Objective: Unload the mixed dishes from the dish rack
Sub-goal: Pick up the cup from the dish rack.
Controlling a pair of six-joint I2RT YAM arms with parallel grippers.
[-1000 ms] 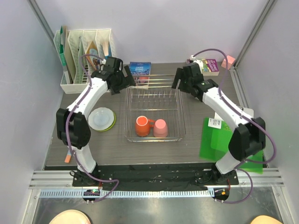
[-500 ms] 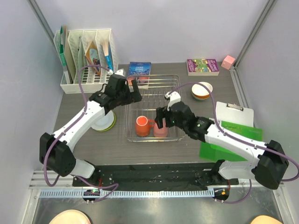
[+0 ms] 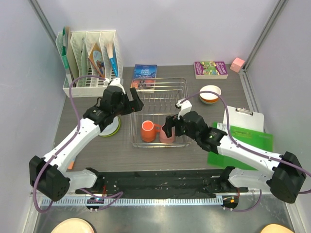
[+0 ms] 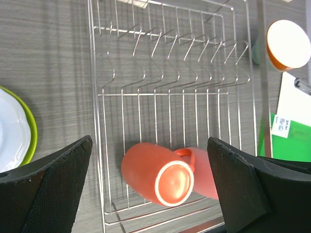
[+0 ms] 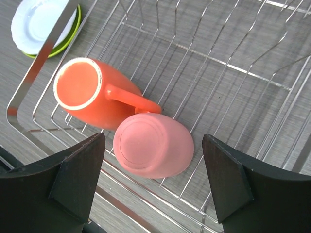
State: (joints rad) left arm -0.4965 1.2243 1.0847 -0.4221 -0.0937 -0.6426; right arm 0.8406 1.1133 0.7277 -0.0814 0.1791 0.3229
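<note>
Right wrist view: pink cup [image 5: 153, 144] lies directly under the R gripper [image 3: 169, 127], centred btwn its fingers [image 5: 73, 184], which stand wide apart w/ nothing in them. Cup shows its flat base to the cam, mouth hidden, so prob. mouth-down or tipped. Its long axis runs roughly along the approach line, w/ round wall facing each finger.

Orange mug [image 5: 97, 99] is just left of the cup, base toward the cam. Its handle points right at the cup, touching or nearly so, can't tell which. Both sit in the near end of the dish rack [image 3: 165, 104], mug left, cup right.

L gripper [image 3: 135, 98] hovers over the rack's far-left part, also spread wide & empty, farther from the cup. Lime-green plate [image 3: 116, 130] is out on the table, left of the rack.

Judgement: R arm is the nearer one for the cup and a straight descent fits. There's little room on the mug side, so the handle could get nudged.
</note>
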